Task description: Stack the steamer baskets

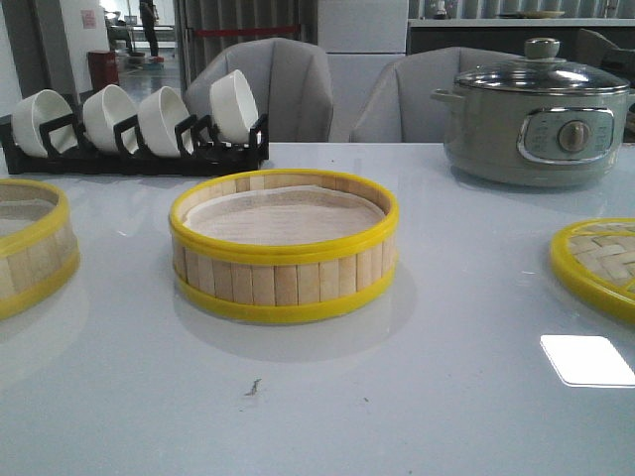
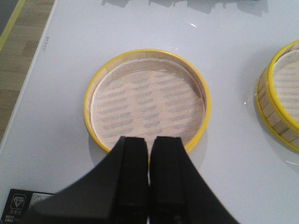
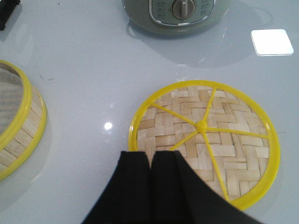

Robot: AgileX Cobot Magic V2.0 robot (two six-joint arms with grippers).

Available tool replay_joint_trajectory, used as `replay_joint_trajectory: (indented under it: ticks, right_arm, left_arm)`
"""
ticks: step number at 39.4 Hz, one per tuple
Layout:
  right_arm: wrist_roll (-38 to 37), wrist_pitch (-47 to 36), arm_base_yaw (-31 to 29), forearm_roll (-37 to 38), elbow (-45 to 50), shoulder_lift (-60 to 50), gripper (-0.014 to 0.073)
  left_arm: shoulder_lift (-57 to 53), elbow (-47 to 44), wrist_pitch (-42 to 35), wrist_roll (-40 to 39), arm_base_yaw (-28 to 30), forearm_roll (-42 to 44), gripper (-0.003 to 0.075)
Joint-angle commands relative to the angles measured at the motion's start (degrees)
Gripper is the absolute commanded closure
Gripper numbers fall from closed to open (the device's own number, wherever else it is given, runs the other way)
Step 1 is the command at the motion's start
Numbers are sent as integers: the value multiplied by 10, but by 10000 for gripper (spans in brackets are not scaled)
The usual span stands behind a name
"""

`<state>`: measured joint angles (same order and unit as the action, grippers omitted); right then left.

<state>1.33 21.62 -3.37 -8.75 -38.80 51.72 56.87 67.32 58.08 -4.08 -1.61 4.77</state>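
One steamer basket [image 1: 284, 248] with slat walls, yellow rims and a white liner stands mid-table. A second steamer basket [image 1: 30, 243] is cut off by the left edge of the front view; the left wrist view shows this basket [image 2: 147, 100] from above, with the middle basket [image 2: 280, 100] at its side. My left gripper [image 2: 150, 140] hovers shut above the basket's near rim, holding nothing. My right gripper [image 3: 150, 156] is shut and empty over the edge of the woven lid [image 3: 205, 140]. Neither gripper appears in the front view.
The woven lid [image 1: 600, 263] lies flat at the right. A grey-green electric pot [image 1: 536, 114] stands at the back right, and a black rack of white bowls [image 1: 134, 124] at the back left. The table's left edge [image 2: 28, 88] runs close to the left basket.
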Motion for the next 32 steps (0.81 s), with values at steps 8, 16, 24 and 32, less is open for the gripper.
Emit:
replay_joint_trajectory:
  ticks: [8,16,24,32]
  right_arm:
    - [5,-132,0,-7,-24,12,519]
    - [7,-107,0,-6,-24,19,333]
    - [6,-84,8,-6,-24,19,111]
    - [6,-79,24,-6,-24,19,128]
  left_arm:
    - [-5,20,-29,41,-4,-12,624]
    - [-5,20,-30,41,-4,-55,624]
    - [-5,20,-32,41,-4,-78,624]
    - [-4,20,-43,45,-4,-78,620]
